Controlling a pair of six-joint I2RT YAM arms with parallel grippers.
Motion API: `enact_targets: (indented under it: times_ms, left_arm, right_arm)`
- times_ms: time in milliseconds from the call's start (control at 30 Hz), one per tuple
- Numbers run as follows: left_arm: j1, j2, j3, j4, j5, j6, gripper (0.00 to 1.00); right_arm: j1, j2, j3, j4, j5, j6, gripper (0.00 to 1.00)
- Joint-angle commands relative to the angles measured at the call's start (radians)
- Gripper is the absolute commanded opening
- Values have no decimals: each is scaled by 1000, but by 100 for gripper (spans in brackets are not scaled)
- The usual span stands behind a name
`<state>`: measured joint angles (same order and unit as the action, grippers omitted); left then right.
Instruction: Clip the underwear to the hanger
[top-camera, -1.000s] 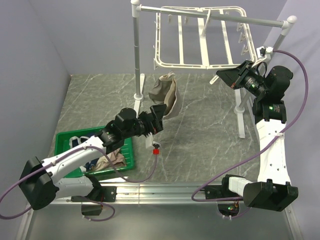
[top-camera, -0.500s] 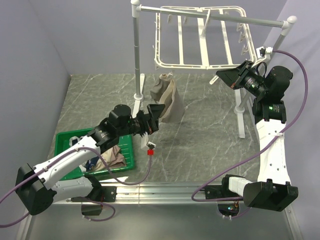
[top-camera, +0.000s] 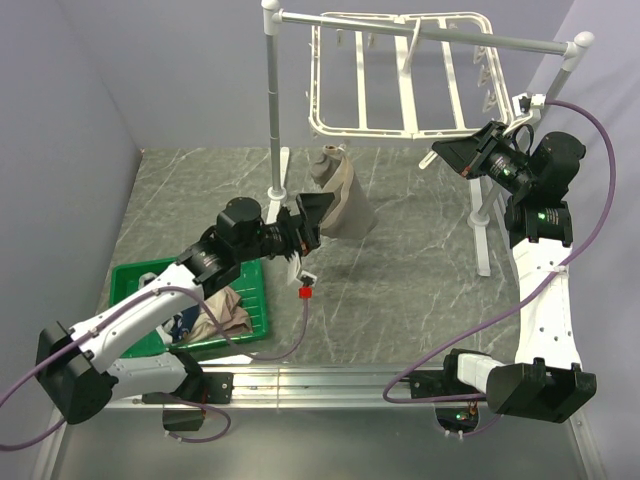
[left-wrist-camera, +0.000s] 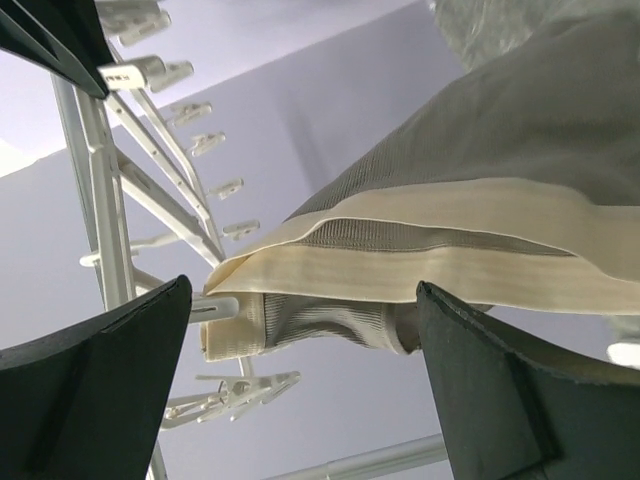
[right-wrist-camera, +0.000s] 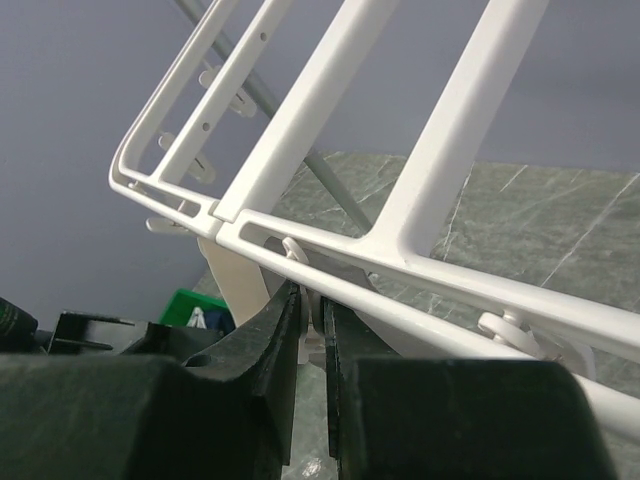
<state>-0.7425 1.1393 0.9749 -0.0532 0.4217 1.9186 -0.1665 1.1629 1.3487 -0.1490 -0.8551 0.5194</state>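
The taupe underwear (top-camera: 338, 195) with its beige waistband hangs in the air, its bunched top just under the lower bar of the white hanger (top-camera: 400, 75). What holds it up is hidden. My left gripper (top-camera: 312, 215) is open at the underwear's lower left. In the left wrist view its fingers (left-wrist-camera: 110, 380) stand wide apart below the waistband of the underwear (left-wrist-camera: 480, 170), with the hanger (left-wrist-camera: 110, 200) and its clips behind. My right gripper (top-camera: 447, 153) is shut on a white clip (right-wrist-camera: 313, 330) under the bar of the hanger (right-wrist-camera: 420, 190).
A green basket (top-camera: 130, 275) at the near left holds a navy garment and a pinkish-beige garment (top-camera: 225, 318). The white pole rack (top-camera: 272, 100) carries the hanger, with its feet on the marble table at left and right. Purple walls close in on both sides.
My left gripper has moved up, closer to the hanging underwear. The underwear's lower part has spread to the right. The right arm has not moved.
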Motion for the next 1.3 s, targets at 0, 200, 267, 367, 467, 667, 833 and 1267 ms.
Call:
enact_targets:
  times_ms: [0, 200, 267, 367, 467, 667, 833, 1267]
  left_arm:
    - [11, 34, -8, 156, -50, 52, 99]
    - [48, 66, 44, 190, -17, 56, 99]
    - [68, 56, 57, 184, 26, 57, 99]
    - [91, 42, 74, 165, 71, 54, 98]
    - [111, 36, 102, 133, 115, 48, 97]
    - [144, 74, 114, 183, 163, 88, 96]
    - [152, 134, 125, 231, 184, 158, 96]
    - [140, 178, 122, 268, 239, 253, 97]
  right_arm:
    - [-2, -2, -10, 17, -30, 1, 0]
    - [-2, -8, -16, 17, -33, -2, 0]
    - [-2, -8, -17, 17, -33, -1, 0]
    - [-2, -8, -19, 19, -35, -1, 0]
    - [-2, -8, -22, 22, -35, -1, 0]
    - [-2, -8, -28, 34, -35, 10, 0]
    - [-2, -8, -26, 32, -33, 8, 0]
    - [-2, -3, -29, 35, -36, 11, 0]
